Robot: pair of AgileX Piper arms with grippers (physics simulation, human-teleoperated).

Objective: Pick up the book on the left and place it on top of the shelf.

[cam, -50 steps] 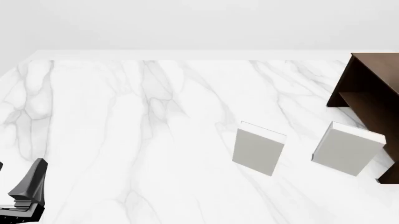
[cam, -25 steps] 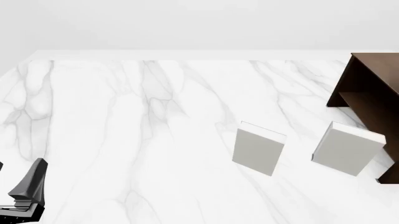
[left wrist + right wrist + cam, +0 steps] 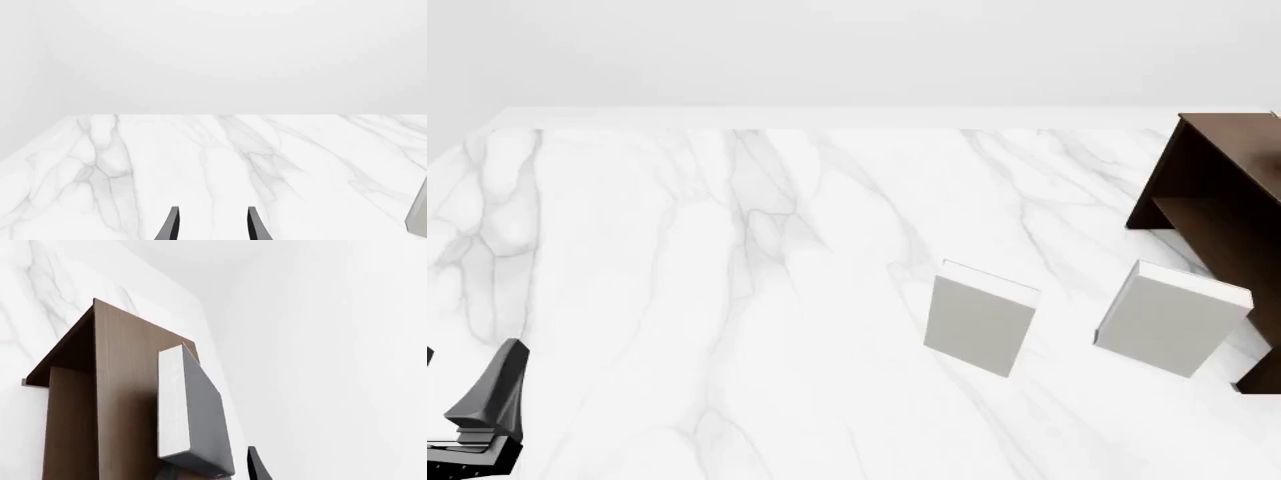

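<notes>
the book [image 3: 193,415] (dark cover, white page edges) is upright just over the shelf [image 3: 120,405] top. the right claw [image 3: 213,471] still holds it. the left claw [image 3: 212,225] hangs released over the table [image 3: 694,300].

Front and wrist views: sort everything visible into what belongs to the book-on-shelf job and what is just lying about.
Belongs to the job:
- dark book, over the shelf top, at the right gripper
- brown shelf

Just lying about:
- left grey-white book
- right grey-white book, close to the shelf
- left gripper, open and empty over the marble table
</notes>
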